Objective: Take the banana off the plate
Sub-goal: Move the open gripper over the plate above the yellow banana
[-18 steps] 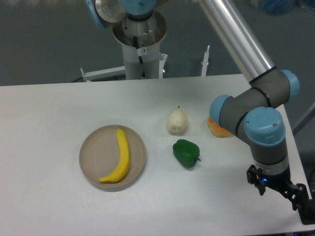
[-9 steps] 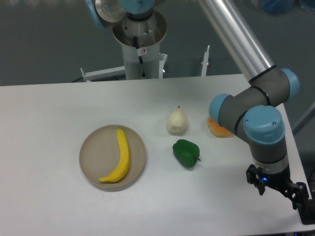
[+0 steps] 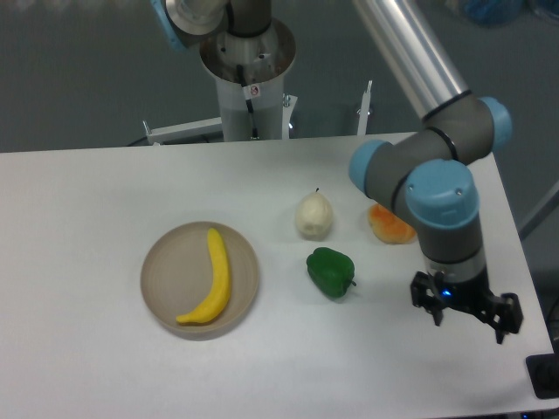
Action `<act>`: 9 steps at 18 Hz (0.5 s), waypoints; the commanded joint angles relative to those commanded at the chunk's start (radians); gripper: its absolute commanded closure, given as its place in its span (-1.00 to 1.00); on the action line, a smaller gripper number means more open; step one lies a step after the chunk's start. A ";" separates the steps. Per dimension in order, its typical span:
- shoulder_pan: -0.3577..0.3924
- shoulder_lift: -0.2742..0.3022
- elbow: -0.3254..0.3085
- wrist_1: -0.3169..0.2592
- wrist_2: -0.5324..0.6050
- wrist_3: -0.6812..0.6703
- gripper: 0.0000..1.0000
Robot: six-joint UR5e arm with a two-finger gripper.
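The yellow banana (image 3: pixel 213 280) lies curved along the right half of the round tan plate (image 3: pixel 171 278) at the table's left-centre. My gripper (image 3: pixel 467 319) hangs far off to the right, near the table's front right corner, well apart from both. Its dark fingers (image 3: pixel 432 312) point down with a gap between them and nothing held, so it is open.
A pale pear (image 3: pixel 314 216) stands right of the plate, a green pepper (image 3: pixel 331 271) lies just below it, and an orange fruit (image 3: pixel 390 224) sits partly behind the arm's wrist. The arm's base column (image 3: pixel 249 78) rises at the table's back edge.
The arm's wrist and gripper have shifted left and slightly up, uncovering more of the orange fruit. The banana and the plate have not moved.
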 joint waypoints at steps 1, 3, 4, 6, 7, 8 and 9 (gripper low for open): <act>-0.017 0.028 -0.025 -0.049 -0.005 -0.078 -1.00; -0.066 0.074 -0.068 -0.165 -0.044 -0.187 -1.00; -0.078 0.091 -0.084 -0.198 -0.073 -0.211 -1.00; -0.100 0.123 -0.121 -0.233 -0.141 -0.249 -1.00; -0.115 0.134 -0.143 -0.235 -0.162 -0.254 -1.00; -0.134 0.150 -0.178 -0.235 -0.184 -0.257 -1.00; -0.144 0.163 -0.207 -0.232 -0.190 -0.258 -1.00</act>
